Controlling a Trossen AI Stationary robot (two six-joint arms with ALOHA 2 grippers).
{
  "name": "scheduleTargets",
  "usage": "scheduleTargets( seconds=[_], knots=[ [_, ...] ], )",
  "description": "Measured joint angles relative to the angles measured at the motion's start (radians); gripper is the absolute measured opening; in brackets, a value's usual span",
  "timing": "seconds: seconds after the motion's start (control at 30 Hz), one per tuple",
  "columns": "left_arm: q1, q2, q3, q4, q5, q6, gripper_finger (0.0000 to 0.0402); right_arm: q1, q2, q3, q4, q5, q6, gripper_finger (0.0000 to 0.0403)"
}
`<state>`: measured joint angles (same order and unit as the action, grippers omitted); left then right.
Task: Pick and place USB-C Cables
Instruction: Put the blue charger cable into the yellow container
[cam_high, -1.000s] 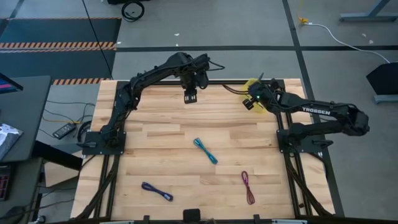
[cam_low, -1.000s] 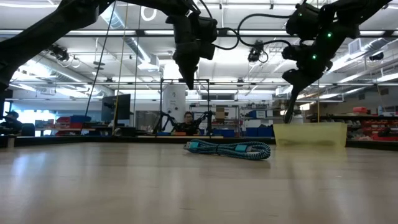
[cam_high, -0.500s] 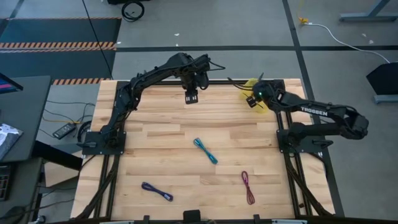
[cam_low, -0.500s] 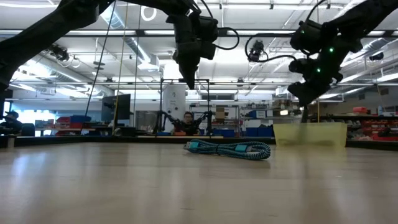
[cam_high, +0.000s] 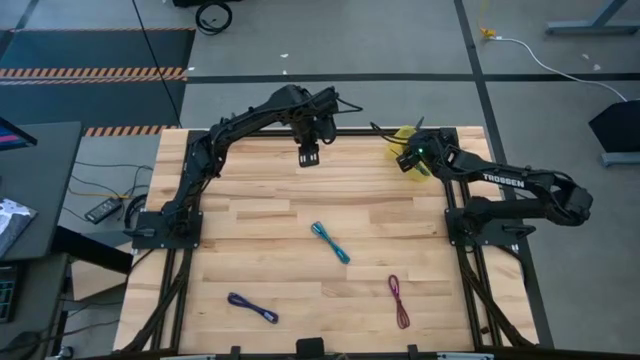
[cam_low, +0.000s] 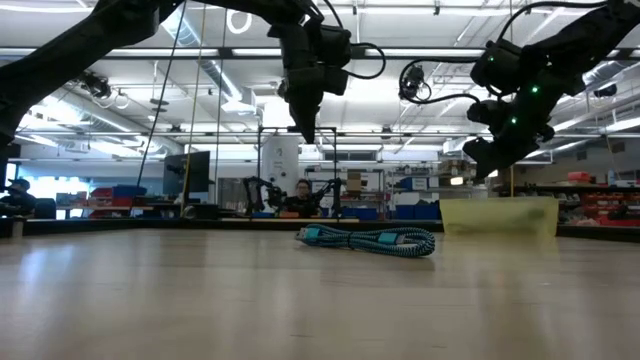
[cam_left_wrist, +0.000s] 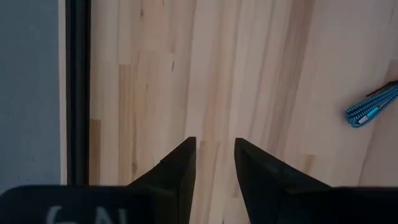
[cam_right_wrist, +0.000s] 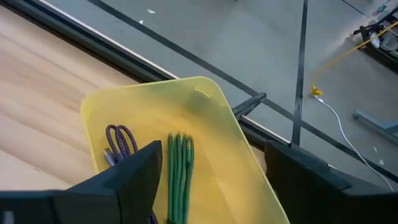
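Observation:
My right gripper (cam_right_wrist: 211, 152) hangs open above the yellow bin (cam_right_wrist: 205, 106) at the table's far right corner. A green cable bundle (cam_right_wrist: 180, 174) and a violet one (cam_right_wrist: 118, 146) lie on the bin's floor below it, and the fingers touch neither. On the table lie a teal cable (cam_high: 330, 242) in the middle, a dark blue-purple one (cam_high: 251, 308) near left and a maroon one (cam_high: 399, 300) near right. My left gripper (cam_high: 308, 157) hovers over the far middle of the table. Its fingers (cam_left_wrist: 186, 155) stand a little apart with nothing between them.
The table's black frame rail (cam_left_wrist: 78, 87) runs along its far edge, close to my left gripper. A white cord (cam_right_wrist: 336, 118) lies on the floor beyond the bin. A person (cam_low: 302, 190) sits in the room far behind. Bare wood stretches between the cables.
My right gripper has moved toward the table's far edge, over the yellow bin, and has come down a little. The left arm and the cables on the table have kept still.

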<state>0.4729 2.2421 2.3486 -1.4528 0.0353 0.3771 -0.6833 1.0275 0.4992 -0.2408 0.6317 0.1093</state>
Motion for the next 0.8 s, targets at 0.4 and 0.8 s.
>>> scheduleTargets(
  seconds=[0.4,0.8],
  knots=[
    [-0.03,0.0,0.0,0.003,0.038,0.073,0.0117,0.029,0.0,0.0,0.077,-0.217,0.108,0.0259],
    [-0.204,0.0,0.0,-0.014,0.146,0.267,0.0117,0.197,0.0,0.0,0.075,-0.647,-0.015,0.0255]
  ],
)
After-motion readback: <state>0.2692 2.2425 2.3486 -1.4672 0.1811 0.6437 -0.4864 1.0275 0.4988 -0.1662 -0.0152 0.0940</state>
